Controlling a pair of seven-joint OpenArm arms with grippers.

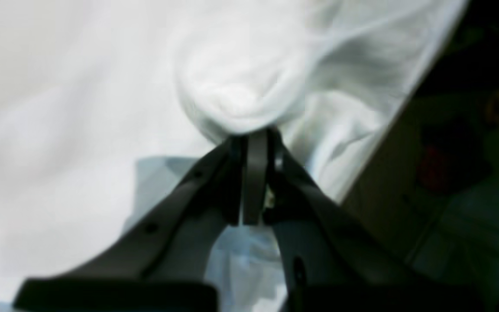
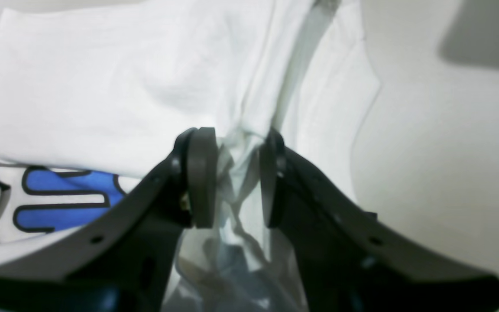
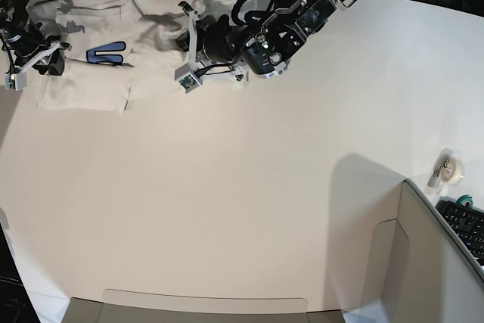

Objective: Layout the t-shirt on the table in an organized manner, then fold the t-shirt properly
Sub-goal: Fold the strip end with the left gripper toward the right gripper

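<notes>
While the right gripper (image 2: 232, 177) holds its jaws partly apart around a bunched fold of the t-shirt (image 2: 115, 91), the left gripper (image 1: 256, 143) is pinched fully closed on a rounded bulge of the same white fabric. One t-shirt lies crumpled at the far edge of the table (image 3: 249, 209), blue print showing. Two arms reach over it. A grey panel (image 3: 423, 262) occupies the near corner.
</notes>
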